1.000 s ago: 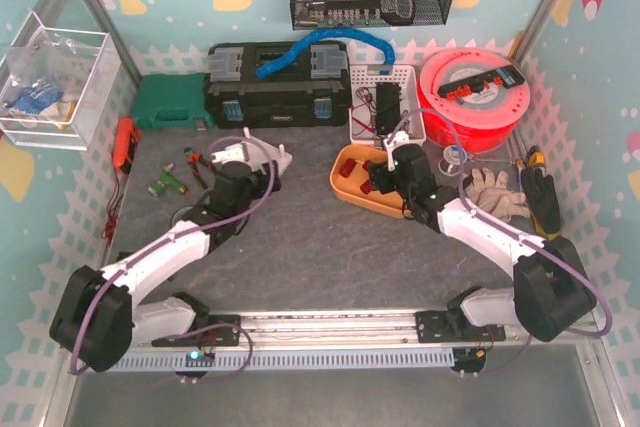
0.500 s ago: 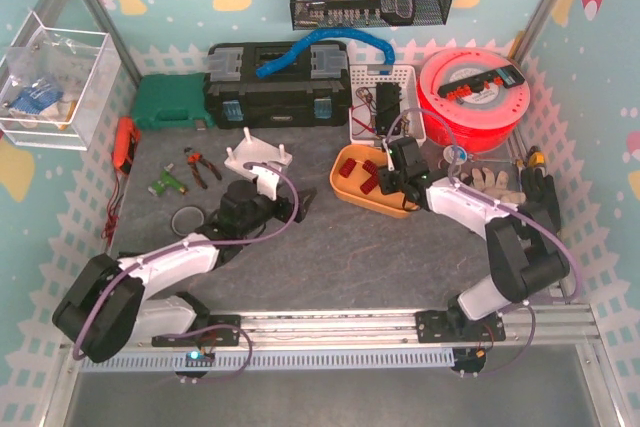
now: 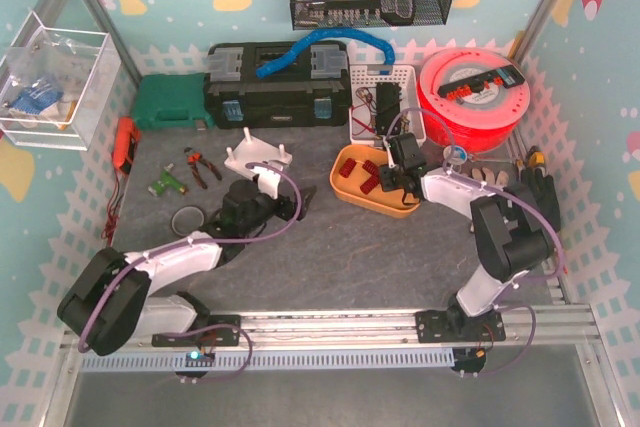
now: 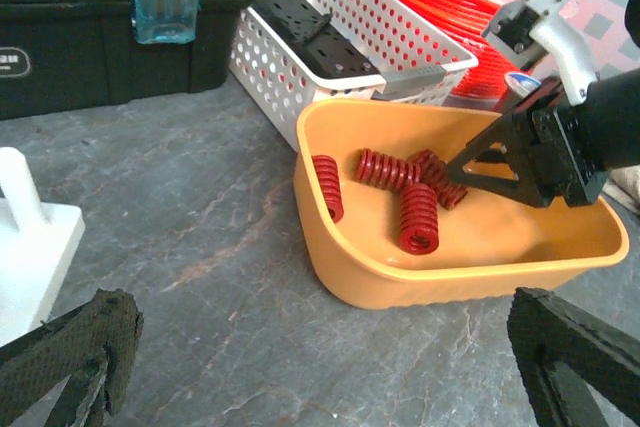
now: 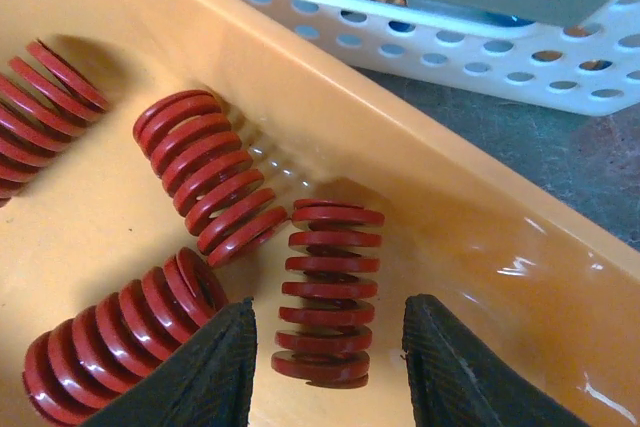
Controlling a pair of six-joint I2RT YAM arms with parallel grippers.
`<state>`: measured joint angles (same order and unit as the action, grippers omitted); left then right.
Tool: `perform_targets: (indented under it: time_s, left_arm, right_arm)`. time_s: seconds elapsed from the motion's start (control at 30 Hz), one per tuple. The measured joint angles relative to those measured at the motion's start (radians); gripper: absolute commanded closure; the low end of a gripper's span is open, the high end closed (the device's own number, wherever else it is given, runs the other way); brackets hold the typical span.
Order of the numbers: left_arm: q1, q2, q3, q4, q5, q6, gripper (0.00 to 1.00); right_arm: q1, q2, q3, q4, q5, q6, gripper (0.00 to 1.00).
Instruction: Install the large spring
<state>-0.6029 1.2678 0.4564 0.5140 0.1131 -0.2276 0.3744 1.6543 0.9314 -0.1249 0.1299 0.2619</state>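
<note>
spring (image 5: 328, 282) between open fingers of right end effector (image 5: 330, 345)

You're in a workshop: black toolbox (image 3: 278, 87) beyond your left fingers (image 4: 70, 347), red cable spool (image 3: 475, 97) beyond your right fingers (image 5: 225, 367).

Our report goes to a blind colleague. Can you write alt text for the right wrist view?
The right gripper, fingers open, flanks one red spring lying in an orange tray, not yet closed on it. Three more red springs lie beside it, and a white perforated basket sits beyond the tray's rim.
</note>
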Motion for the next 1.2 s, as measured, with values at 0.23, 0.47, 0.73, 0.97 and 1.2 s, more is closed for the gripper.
perform_targets:
  time_s: [0.23,0.47,0.73,0.97,1.2]
  left_arm:
    - [0.0,-0.024,-0.006,0.016,-0.036,0.0,0.01]
    - [0.0,-0.03,-0.007,0.023,-0.044,0.0,0.01]
    - [0.0,-0.048,-0.02,0.036,-0.1,-0.012,0.01]
    - [0.0,-0.106,-0.043,0.043,-0.199,-0.061,0.01]
    - [0.0,-0.151,-0.062,0.043,-0.267,-0.108,0.01]
  right_arm:
    - [-0.003,0.042,0.001,0.003,-0.003,-0.003,0.56]
    - [-0.008,0.1,0.015,0.014,-0.016,-0.003,0.56]
    - [-0.011,0.13,0.027,0.022,-0.014,-0.004,0.58]
    - [-0.014,0.134,0.029,0.036,-0.01,-0.022,0.68]
    - [-0.014,0.106,0.007,0.038,0.005,-0.033,0.78]
